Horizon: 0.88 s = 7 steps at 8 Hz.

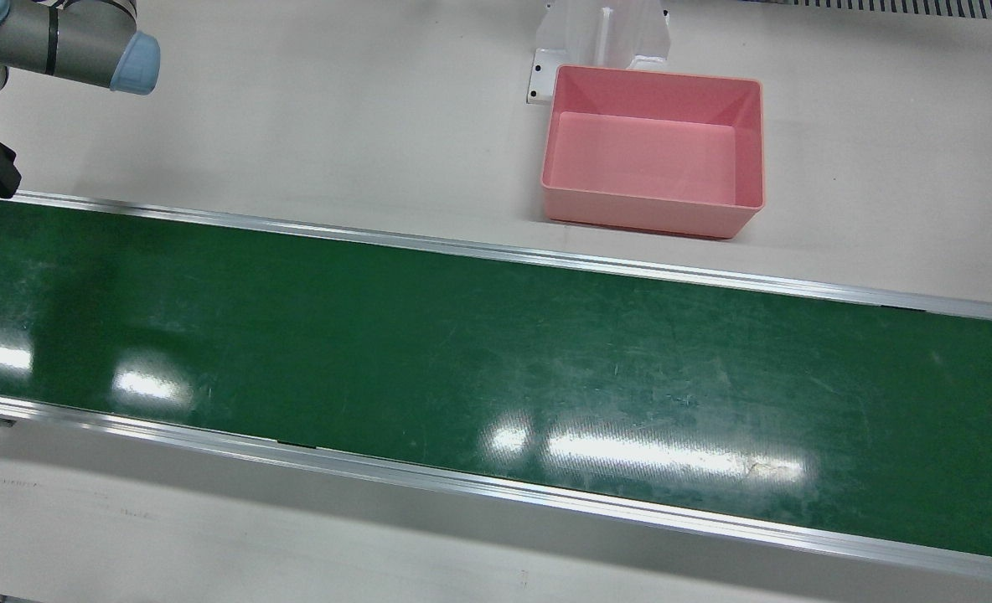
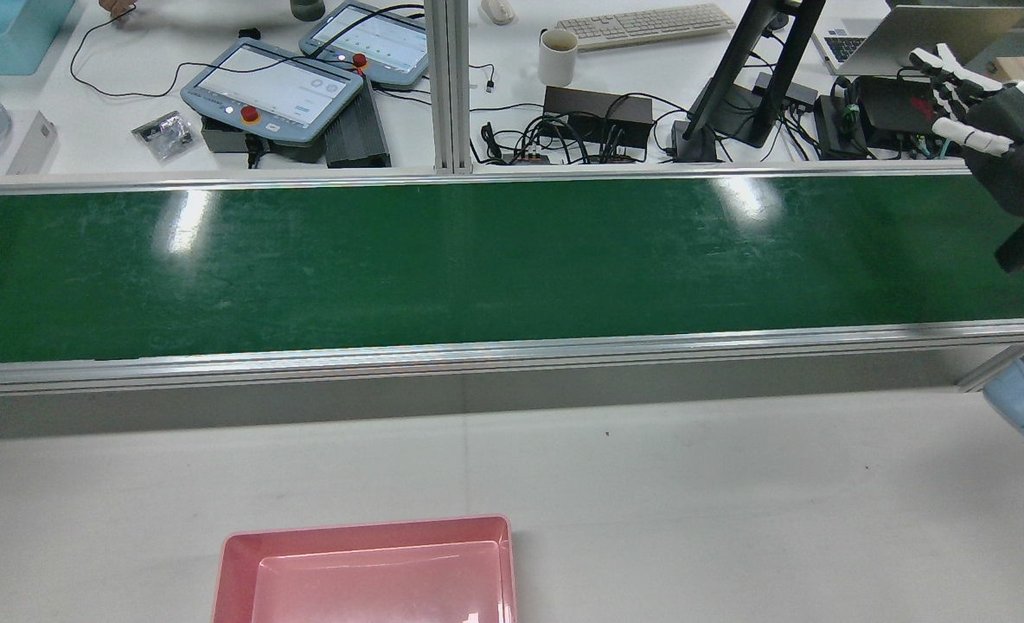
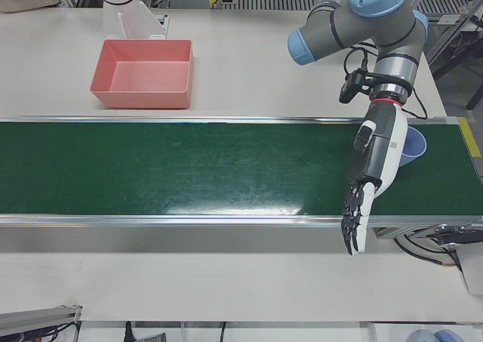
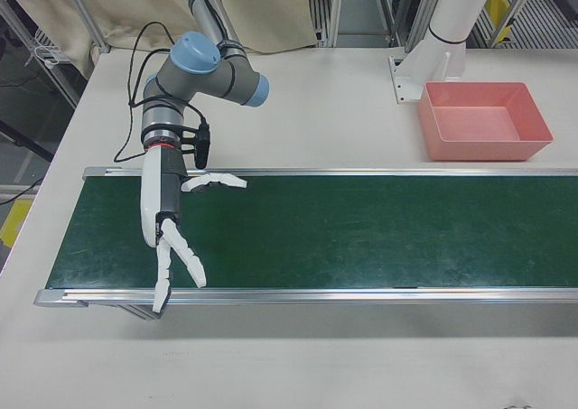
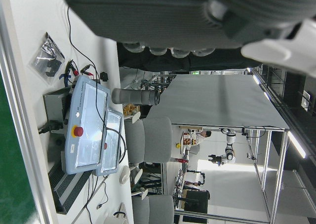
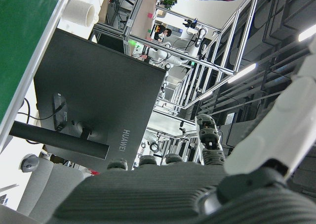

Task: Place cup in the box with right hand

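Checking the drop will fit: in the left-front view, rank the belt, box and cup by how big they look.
1. Green belt, by far the largest.
2. Pink box.
3. Blue cup, the smallest, though the left hand hides part of it.

Green belt [image 2: 477, 260]; beyond it: pendants [image 2: 274, 91], mug [image 2: 557, 57], keyboard [image 2: 646, 24], monitor stand [image 2: 741, 86].

You have one blue cup [image 3: 413, 146], one pink box [image 1: 647, 216] and one green conveyor belt [image 1: 462, 352]. You have two robot hands, the left hand [image 3: 371, 168] and the right hand [image 4: 165, 221]. On the desk beyond the belt, count two teach pendants [image 2: 274, 91] [image 2: 374, 39], one keyboard [image 2: 646, 24] and one white mug [image 2: 558, 57].
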Tool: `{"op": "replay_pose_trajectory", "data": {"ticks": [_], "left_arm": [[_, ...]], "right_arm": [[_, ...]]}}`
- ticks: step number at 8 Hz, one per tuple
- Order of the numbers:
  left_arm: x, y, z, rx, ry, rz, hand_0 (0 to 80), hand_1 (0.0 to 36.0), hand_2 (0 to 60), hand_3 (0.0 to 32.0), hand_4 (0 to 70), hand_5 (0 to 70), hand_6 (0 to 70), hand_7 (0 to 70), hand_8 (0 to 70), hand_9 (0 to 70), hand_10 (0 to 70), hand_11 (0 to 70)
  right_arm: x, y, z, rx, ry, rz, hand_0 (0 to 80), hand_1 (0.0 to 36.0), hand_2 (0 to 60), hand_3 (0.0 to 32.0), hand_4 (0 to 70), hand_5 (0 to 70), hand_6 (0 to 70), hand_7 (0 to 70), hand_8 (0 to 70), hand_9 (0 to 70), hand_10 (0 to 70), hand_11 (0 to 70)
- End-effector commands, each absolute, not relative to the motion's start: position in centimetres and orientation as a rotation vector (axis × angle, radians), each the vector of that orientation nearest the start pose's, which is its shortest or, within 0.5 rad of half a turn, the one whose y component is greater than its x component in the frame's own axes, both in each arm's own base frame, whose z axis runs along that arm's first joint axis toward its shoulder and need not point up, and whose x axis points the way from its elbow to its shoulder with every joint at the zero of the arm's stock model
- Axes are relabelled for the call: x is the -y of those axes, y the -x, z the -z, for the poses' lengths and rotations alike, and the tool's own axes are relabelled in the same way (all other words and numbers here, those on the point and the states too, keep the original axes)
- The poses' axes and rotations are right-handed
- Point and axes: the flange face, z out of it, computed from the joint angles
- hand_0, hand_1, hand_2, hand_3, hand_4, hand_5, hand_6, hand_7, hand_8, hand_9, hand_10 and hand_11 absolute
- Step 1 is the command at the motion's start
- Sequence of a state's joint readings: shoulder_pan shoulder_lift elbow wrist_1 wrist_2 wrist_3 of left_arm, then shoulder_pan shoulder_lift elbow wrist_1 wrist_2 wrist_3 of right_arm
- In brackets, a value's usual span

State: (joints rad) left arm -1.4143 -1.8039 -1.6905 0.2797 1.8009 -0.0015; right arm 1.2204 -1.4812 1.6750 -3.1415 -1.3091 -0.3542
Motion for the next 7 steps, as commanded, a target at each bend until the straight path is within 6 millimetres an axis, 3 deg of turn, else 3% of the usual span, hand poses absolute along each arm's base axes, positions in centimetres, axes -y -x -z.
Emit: {"op": "replay_pose_trajectory", "data": {"ticks": [1, 4, 5, 7], "left_arm": [[58.06, 2.04, -53.28, -2.083, 0.392, 1.933, 0.0, 0.0, 0.0, 0.0, 0.0, 0.0, 0.0, 0.0, 0.0, 0.0, 0.0, 0.0], [58.04, 2.04, -53.29, -2.081, 0.392, 1.934, 0.0, 0.0, 0.0, 0.0, 0.0, 0.0, 0.0, 0.0, 0.0, 0.0, 0.0, 0.0], [58.06, 2.04, -53.28, -2.083, 0.392, 1.933, 0.0, 0.0, 0.0, 0.0, 0.0, 0.0, 0.0, 0.0, 0.0, 0.0, 0.0, 0.0], [58.04, 2.04, -53.29, -2.081, 0.392, 1.934, 0.0, 0.0, 0.0, 0.0, 0.0, 0.0, 0.0, 0.0, 0.0, 0.0, 0.0, 0.0]], "right_arm": [[55.73, 3.39, -59.11, -2.608, 0.279, 2.135, 23.1, 5.0, 7.8, 0.4, 0.0, 0.0, 0.0, 0.0, 0.0, 0.0, 0.0, 0.0], [55.66, 3.37, -59.27, -2.605, 0.278, 2.139, 3.7, 2.5, 12.1, 0.0, 0.0, 0.0, 1.2, 5.3, 0.0, 1.4, 0.0, 0.0], [55.67, 3.37, -59.2, -2.607, 0.279, 2.138, 0.8, 2.3, 13.4, 0.0, 0.0, 0.0, 1.3, 6.1, 0.0, 1.3, 0.0, 0.0], [55.77, 3.68, -58.3, -2.611, 0.259, 2.13, 9.1, 3.3, 11.6, 0.0, 0.0, 0.0, 1.1, 4.8, 0.0, 0.9, 0.0, 0.0]]}}
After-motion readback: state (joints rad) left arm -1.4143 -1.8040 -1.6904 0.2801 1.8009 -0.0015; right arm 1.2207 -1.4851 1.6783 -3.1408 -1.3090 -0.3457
